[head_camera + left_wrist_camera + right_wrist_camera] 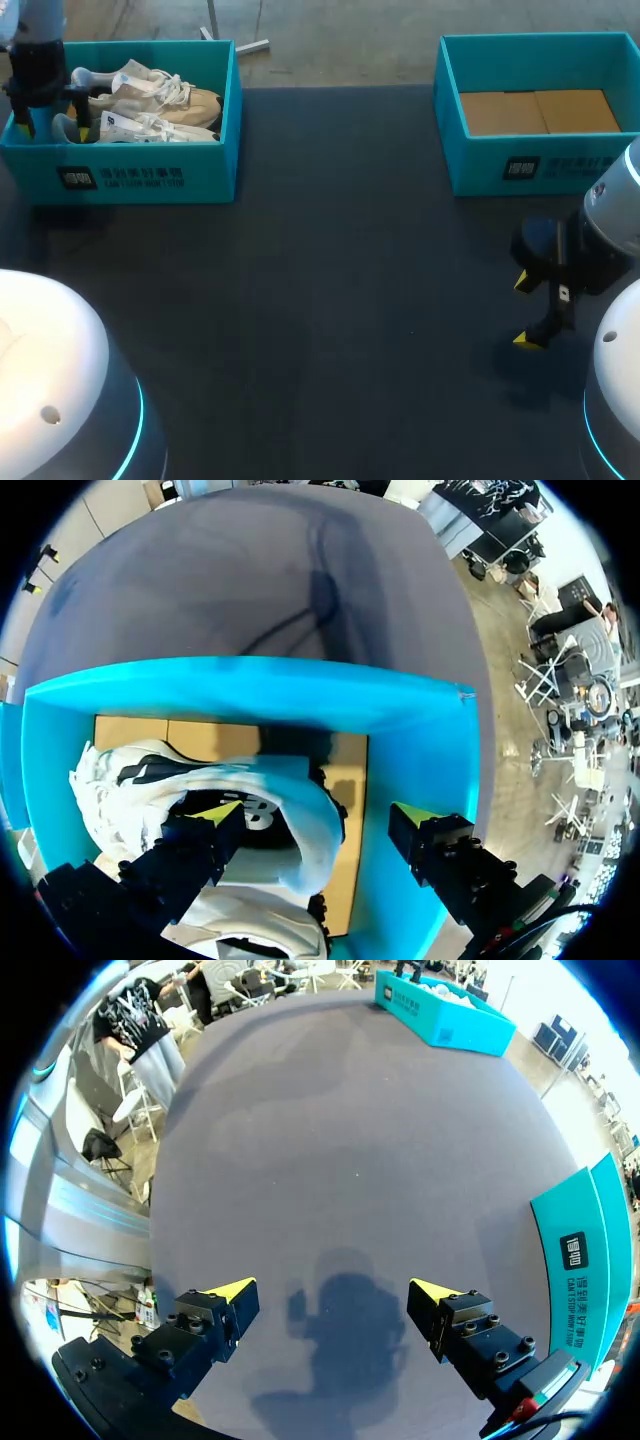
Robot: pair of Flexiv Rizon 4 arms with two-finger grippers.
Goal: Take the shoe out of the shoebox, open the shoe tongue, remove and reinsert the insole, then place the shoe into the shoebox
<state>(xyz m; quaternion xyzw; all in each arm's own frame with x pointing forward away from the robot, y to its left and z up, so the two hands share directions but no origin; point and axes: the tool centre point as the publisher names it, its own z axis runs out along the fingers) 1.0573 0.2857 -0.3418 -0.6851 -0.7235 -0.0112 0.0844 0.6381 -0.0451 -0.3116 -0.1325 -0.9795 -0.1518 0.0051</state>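
Left pincer (315, 815) spread wide, down inside the shoebox (150, 175), one finger at the shoe (300, 815) opening, the other outside its heel. Shoe lies in the shoebox. Right pincer (330, 1288) spread wide over the desk (350, 280), well apart from the shoebox.

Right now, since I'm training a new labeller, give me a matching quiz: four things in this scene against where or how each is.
1 shoes
2 left gripper
3 right gripper
4 right shoebox

A holds no shoe
B open over the bare table
C lying in the left shoebox
D open, down among the shoes

Pairs: 1-C, 2-D, 3-B, 4-A
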